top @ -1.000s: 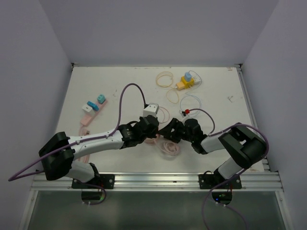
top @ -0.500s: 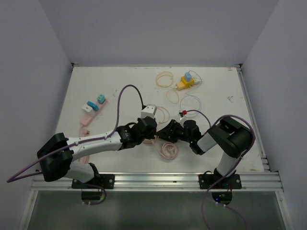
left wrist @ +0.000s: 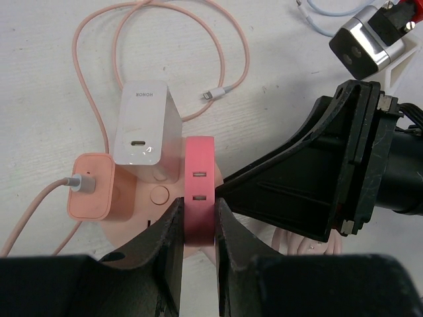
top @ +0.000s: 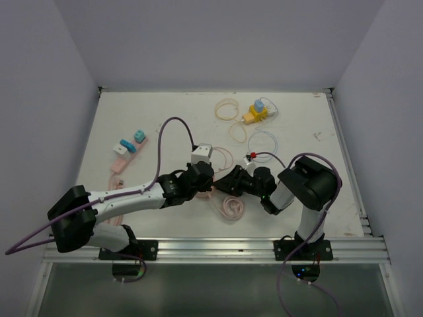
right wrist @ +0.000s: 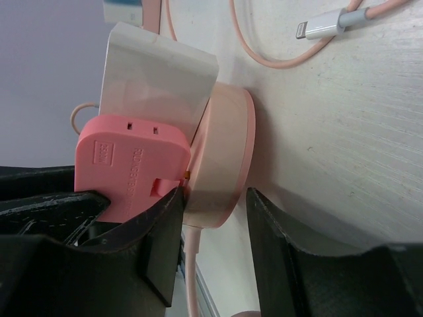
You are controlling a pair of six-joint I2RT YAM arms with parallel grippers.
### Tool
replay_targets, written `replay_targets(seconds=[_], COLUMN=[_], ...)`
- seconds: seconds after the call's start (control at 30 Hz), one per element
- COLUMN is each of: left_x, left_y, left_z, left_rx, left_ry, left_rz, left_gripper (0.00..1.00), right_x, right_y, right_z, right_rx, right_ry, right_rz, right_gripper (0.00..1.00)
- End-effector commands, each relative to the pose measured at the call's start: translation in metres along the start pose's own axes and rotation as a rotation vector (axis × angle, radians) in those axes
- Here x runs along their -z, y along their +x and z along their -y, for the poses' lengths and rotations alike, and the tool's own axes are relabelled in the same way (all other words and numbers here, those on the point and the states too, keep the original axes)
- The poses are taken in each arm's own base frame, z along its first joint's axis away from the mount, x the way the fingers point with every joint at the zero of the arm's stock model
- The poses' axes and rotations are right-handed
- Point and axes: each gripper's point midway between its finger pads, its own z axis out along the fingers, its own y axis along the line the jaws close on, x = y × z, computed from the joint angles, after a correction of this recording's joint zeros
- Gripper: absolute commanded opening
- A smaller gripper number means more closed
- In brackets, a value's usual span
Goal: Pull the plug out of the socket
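Sliding slightly toward 9 o'clock near the worktop's (top: pixel 165 119) 6 o'clock edge as the right elbow (top: pixel 309 181) folded in, the socket (left wrist: pixel 158 195) was between the closing right fingers (right wrist: pixel 162 244) while the left fingers (left wrist: pixel 165 244) gripped the plug (left wrist: pixel 199 178), still seated, not yet pulled.

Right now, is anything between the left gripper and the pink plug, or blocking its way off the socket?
Nothing visible. The left gripper is shut on the pink plug, and the right gripper is closing on the socket. The white charger stands close beside the pink plug, but not across its way out.
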Motion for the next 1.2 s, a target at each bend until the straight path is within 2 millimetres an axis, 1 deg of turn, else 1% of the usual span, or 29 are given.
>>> replay_targets(seconds=[0.0, 0.07, 0.1, 0.23, 0.27, 0.33, 0.37, 0.4, 0.5, 0.6, 0.63, 0.7, 0.73, 0.77, 0.8, 0.83, 0.87, 0.9, 0.93, 1.0, 1.03, 1.1, 1.13, 1.17], left_x=[0.011, 0.012, 0.012, 0.012, 0.012, 0.013, 0.013, 0.014, 0.018, 0.025, 0.027, 0.032, 0.034, 0.038, 0.039, 0.042, 0.044, 0.044, 0.045, 0.046, 0.045, 0.048, 0.048, 0.053], left_y=[-0.053, -0.061, -0.062, -0.062, -0.063, -0.064, -0.064, -0.066, -0.076, -0.09, -0.094, -0.105, -0.109, -0.115, -0.118, -0.122, -0.127, -0.128, -0.129, -0.131, -0.129, -0.132, -0.131, -0.137], left_z=[0.026, 0.031, 0.032, 0.034, 0.034, 0.035, 0.034, 0.035, 0.037, 0.038, 0.038, 0.037, 0.037, 0.038, 0.038, 0.039, 0.04, 0.041, 0.041, 0.041, 0.041, 0.043, 0.043, 0.044], left_rx=[0.151, 0.168, 0.171, 0.171, 0.172, 0.168, 0.166, 0.168, 0.168, 0.175, 0.18, 0.185, 0.184, 0.185, 0.185, 0.186, 0.183, 0.179, 0.18, 0.177, 0.177, 0.186, 0.187, 0.2], left_ry=[0.097, 0.117, 0.121, 0.13, 0.131, 0.132, 0.131, 0.133, 0.138, 0.144, 0.144, 0.144, 0.144, 0.149, 0.15, 0.153, 0.159, 0.162, 0.164, 0.171, 0.173, 0.188, 0.193, 0.211], left_rz=[0.175, 0.201, 0.205, 0.207, 0.209, 0.211, 0.212, 0.216, 0.24, 0.286, 0.3, 0.337, 0.35, 0.368, 0.378, 0.39, 0.405, 0.41, 0.417, 0.427, 0.425, 0.439, 0.441, 0.465], left_gripper=[0.0, 0.0, 0.0, 0.0, 0.0, 0.0, 0.0, 0.0, 0.0, 0.0, 0.0, 0.0, 0.0, 0.0, 0.0, 0.0, 0.0, 0.0, 0.0, 0.0, 0.0, 0.0, 0.0, 0.0], right_x=[0.001, 0.002, 0.002, 0.003, 0.003, 0.004, 0.004, 0.004, 0.005, 0.006, 0.005, 0.007, 0.008, 0.008, 0.009, 0.01, 0.01, 0.012, 0.014, 0.016, 0.018, 0.02, 0.023, 0.024], right_y=[0.001, 0.001, 0.0, -0.001, 0.0, 0.0, 0.0, 0.0, 0.001, 0.001, 0.002, 0.001, 0.002, -0.001, -0.001, 0.001, -0.001, -0.002, -0.001, -0.005, -0.002, -0.006, -0.004, -0.004], right_z=[-0.028, -0.031, -0.033, -0.038, -0.038, -0.037, -0.037, -0.036, -0.031, -0.023, -0.016, -0.014, -0.006, -0.007, -0.003, 0.006, 0.009, 0.008, 0.017, 0.017, 0.024, 0.028, 0.034, 0.036], right_rx=[0.03, 0.032, 0.034, 0.039, 0.04, 0.039, 0.041, 0.043, 0.045, 0.055, 0.051, 0.077, 0.073, 0.083, 0.098, 0.096, 0.101, 0.126, 0.123, 0.145, 0.14, 0.156, 0.151, 0.158], right_ry=[-0.126, -0.135, -0.142, -0.162, -0.162, -0.158, -0.158, -0.155, -0.134, -0.091, -0.057, -0.038, -0.002, 0.007, 0.028, 0.074, 0.099, 0.109, 0.15, 0.171, 0.209, 0.241, 0.27, 0.277], right_rz=[-0.006, -0.004, -0.002, -0.003, -0.006, -0.006, -0.006, -0.002, -0.002, 0.002, 0.0, 0.004, -0.001, 0.012, 0.014, 0.002, 0.011, 0.014, 0.004, 0.017, 0.005, 0.021, 0.014, 0.013], right_gripper=[0.45, 0.41, 0.36, 0.23, 0.15, 0.08, 0.02, 0.0, 0.0, 0.0, 0.0, 0.0, 0.0, 0.0, 0.0, 0.0, 0.0, 0.0, 0.0, 0.0, 0.0, 0.0, 0.0, 0.0])
